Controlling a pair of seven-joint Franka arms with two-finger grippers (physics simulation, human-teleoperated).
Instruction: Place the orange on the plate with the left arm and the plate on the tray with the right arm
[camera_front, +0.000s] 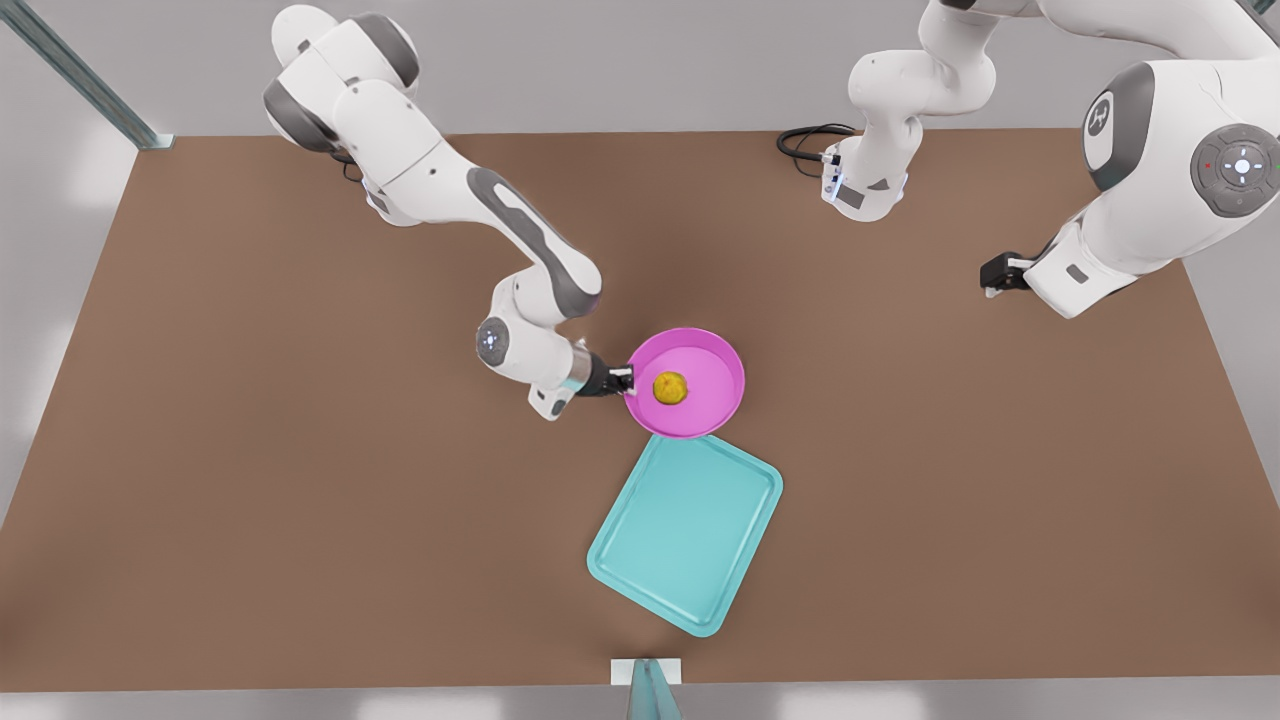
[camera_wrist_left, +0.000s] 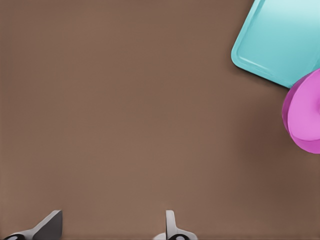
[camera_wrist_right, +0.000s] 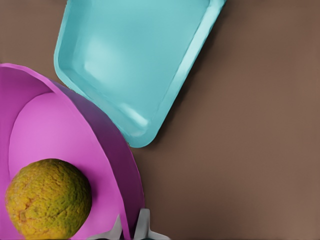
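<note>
The orange (camera_front: 670, 388) (camera_wrist_right: 47, 197) lies in the pink plate (camera_front: 712, 362) (camera_wrist_right: 60, 130). My right gripper (camera_front: 628, 380) (camera_wrist_right: 131, 227), on the arm at the front view's left, is shut on the plate's rim. The plate looks tilted and raised off the table, its edge over a corner of the teal tray (camera_front: 685, 530) (camera_wrist_right: 135, 55). My left gripper (camera_front: 992, 273) (camera_wrist_left: 110, 227) waits high at the front view's right, open with nothing between its fingers. The left wrist view catches the tray (camera_wrist_left: 280, 40) and part of the plate (camera_wrist_left: 305, 120) farther off.
The brown table (camera_front: 250, 450) stretches wide around the tray. A black cable (camera_front: 805, 142) loops at the far edge near the arm base at the front view's right. A metal post (camera_front: 648, 690) stands at the near edge.
</note>
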